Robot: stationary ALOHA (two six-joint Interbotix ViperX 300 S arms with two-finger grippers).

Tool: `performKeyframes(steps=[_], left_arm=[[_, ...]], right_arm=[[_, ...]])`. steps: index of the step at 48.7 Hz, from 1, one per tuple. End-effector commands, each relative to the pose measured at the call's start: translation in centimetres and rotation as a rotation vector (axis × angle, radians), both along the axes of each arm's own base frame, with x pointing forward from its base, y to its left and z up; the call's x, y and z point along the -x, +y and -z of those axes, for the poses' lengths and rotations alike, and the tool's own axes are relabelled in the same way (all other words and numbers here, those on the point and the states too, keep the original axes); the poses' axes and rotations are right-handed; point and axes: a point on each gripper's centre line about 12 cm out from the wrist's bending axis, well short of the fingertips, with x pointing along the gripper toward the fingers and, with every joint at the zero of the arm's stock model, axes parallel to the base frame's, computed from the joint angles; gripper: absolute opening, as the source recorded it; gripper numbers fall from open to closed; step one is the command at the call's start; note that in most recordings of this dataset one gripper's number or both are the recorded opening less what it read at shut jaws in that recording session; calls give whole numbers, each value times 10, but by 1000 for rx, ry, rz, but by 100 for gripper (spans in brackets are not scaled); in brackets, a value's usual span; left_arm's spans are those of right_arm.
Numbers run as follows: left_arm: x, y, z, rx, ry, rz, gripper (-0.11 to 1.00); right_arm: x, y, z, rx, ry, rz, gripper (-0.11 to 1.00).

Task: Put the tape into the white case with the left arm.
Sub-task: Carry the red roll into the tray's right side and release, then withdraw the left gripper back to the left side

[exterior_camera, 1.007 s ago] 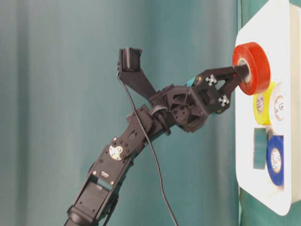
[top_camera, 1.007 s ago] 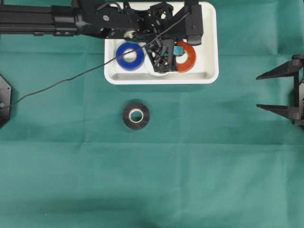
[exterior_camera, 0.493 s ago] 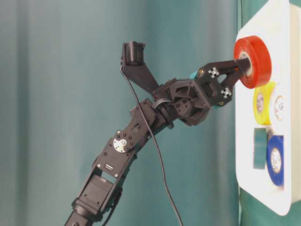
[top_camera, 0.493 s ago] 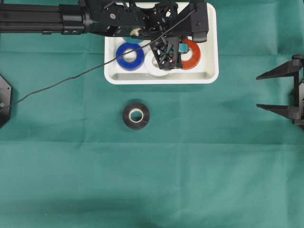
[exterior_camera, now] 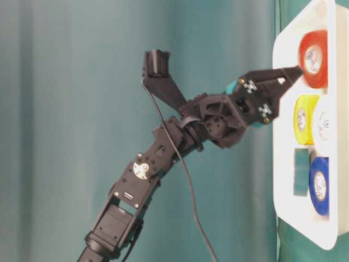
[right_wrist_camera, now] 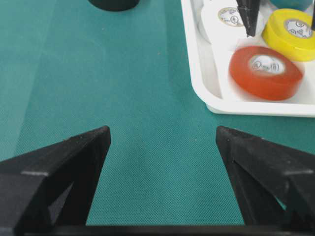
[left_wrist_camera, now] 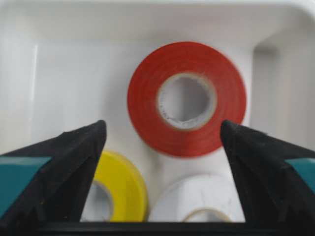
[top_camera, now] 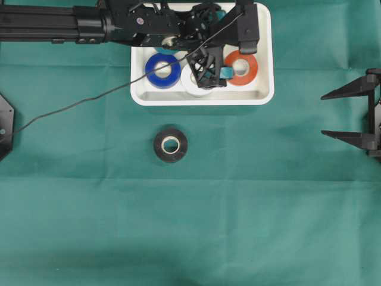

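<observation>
The white case (top_camera: 262, 89) sits at the back of the green cloth. A red tape (top_camera: 241, 67) lies flat inside it at the right end, free of any grip. My left gripper (top_camera: 217, 56) hovers over the case just left of that roll. Its jaws stand wide open and empty, with the red tape (left_wrist_camera: 186, 98) beyond the tips of the left gripper (left_wrist_camera: 162, 127). A black tape (top_camera: 170, 145) lies alone on the cloth in front of the case. My right gripper (top_camera: 351, 113) rests open at the right edge, holding nothing.
The case also holds a blue roll (top_camera: 163, 70), a white roll (top_camera: 195, 87), a yellow roll (right_wrist_camera: 290, 27) and a dark green roll (exterior_camera: 301, 172). A thin black cable (top_camera: 77, 104) trails from the left arm across the cloth.
The left gripper opened and let go of the red tape, which went from between the fingers to lying flat in the case. The right arm stayed still.
</observation>
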Motion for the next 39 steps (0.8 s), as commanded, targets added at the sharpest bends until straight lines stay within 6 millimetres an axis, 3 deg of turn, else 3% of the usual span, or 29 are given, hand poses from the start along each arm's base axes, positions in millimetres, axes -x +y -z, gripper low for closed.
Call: performKeyframes(steps=[1,16,39], left_arm=[[4,-3,-34,-16,-64,1,94],[54,-31,-54,-11,-57,28,94],[131,-64,-60,2,-31,58,94]], right_arm=[[-2,0,-3,2,-8,-1,62],[-2,0,-3,2,-9,-1,62],[-2,0,-3,2,-8,-1,62]])
